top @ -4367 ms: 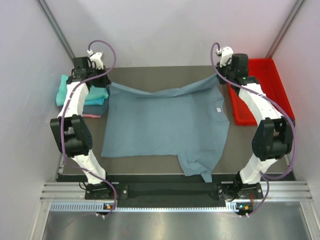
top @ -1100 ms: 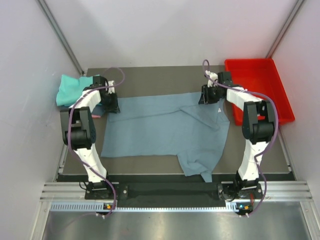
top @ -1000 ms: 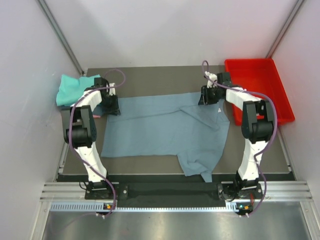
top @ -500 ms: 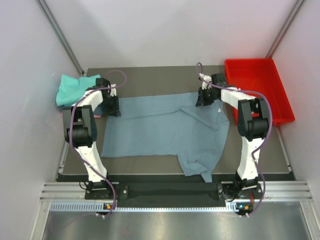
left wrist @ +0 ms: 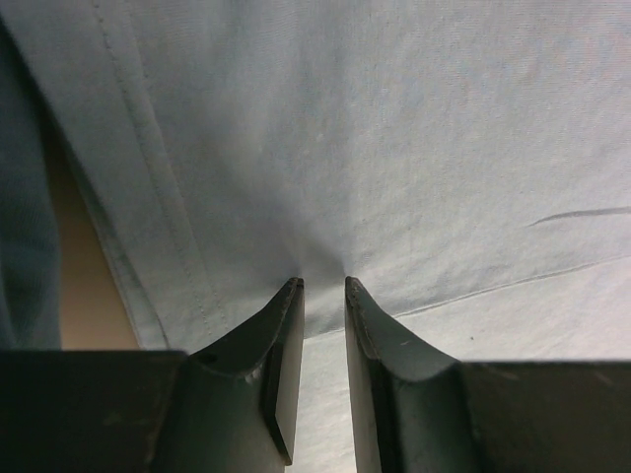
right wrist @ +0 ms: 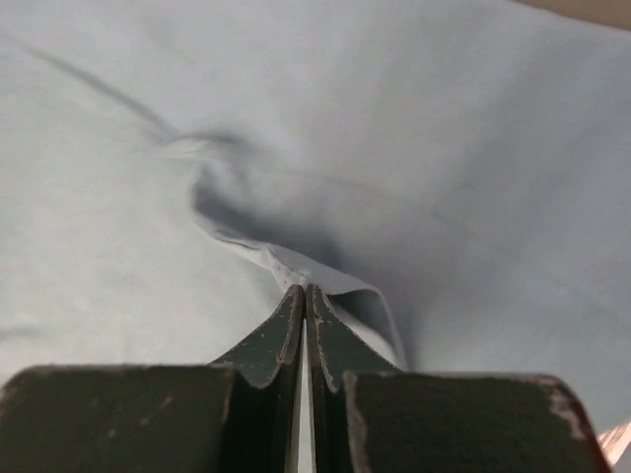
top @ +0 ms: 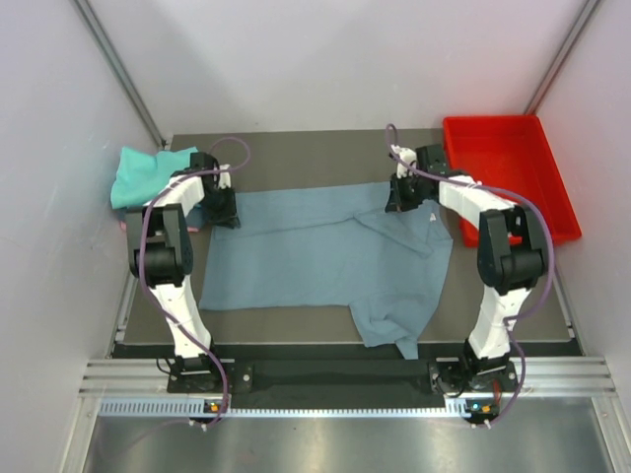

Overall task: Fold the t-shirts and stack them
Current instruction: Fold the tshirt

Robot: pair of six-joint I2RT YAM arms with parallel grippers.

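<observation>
Right gripper (right wrist: 305,288) is pinched tight on a raised fold of the grey-blue t-shirt (top: 315,256) near its far right edge. Left gripper (left wrist: 323,283), fingers barely apart, is empty just above the same shirt at its far left corner. That shirt lies spread across the table (top: 296,148), with a teal t-shirt (top: 133,172) at the far left.
</observation>
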